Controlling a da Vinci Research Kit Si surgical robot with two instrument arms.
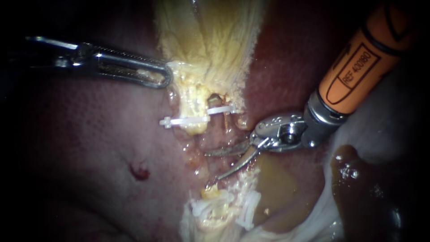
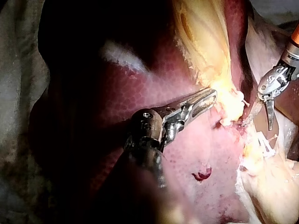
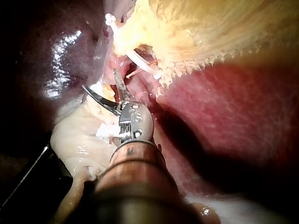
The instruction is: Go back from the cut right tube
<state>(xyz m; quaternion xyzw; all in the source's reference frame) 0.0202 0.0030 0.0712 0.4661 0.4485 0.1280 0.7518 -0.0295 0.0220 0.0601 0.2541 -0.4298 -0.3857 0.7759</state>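
My right instrument [image 1: 214, 165] had its blades apart, holding nothing, in the gap just below the cut right tube [image 1: 225, 117] and its clip [image 1: 192, 120], mid-liver [image 1: 89, 148]. My left instrument [image 1: 169, 75] gripped the gallbladder [image 1: 210, 40]. I judged it best to close the blades first, then retreat straight along the shaft, clear of the clip.

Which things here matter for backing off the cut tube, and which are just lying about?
In the job: right instrument, jaws open; upper clip; lower clips.
Just there: left instrument; liver; red spot on the liver.
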